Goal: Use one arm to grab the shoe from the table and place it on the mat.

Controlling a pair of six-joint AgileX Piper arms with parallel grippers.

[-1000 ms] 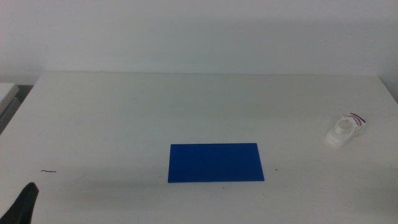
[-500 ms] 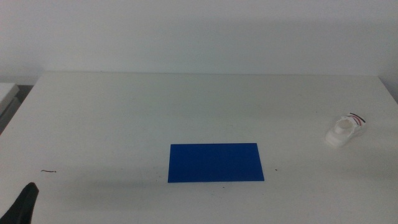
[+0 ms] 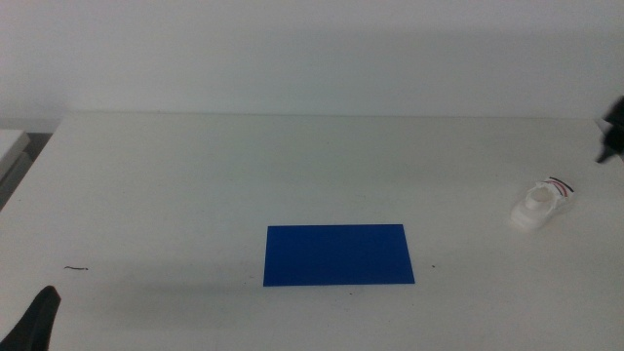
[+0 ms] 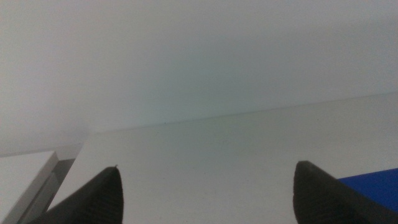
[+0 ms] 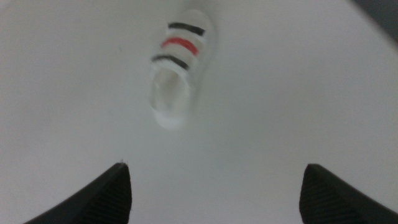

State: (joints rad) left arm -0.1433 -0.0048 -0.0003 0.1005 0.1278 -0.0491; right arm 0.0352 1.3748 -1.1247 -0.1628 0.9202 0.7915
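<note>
The small white shoe [image 3: 541, 204] with black and red straps lies on the white table [image 3: 195, 175] near its right edge. The right wrist view shows the shoe [image 5: 174, 71] below and ahead of my right gripper [image 5: 214, 186], whose jaws stand wide open above the table. In the middle view a dark part of the right arm [image 3: 613, 127] shows at the right edge, above and behind the shoe. The dark blue mat [image 3: 337, 254] lies flat at the table's middle front. My left gripper [image 4: 205, 190] is open and waits at the front left corner [image 3: 34, 320].
A thin dark mark [image 3: 76, 268] lies on the table at the front left. A corner of the blue mat [image 4: 373, 186] shows in the left wrist view. A pale surface [image 3: 10, 146] adjoins the table's far left edge.
The right arm has come into the middle view at the right edge, above the shoe. The shoe, the mat and the left gripper have not moved.
</note>
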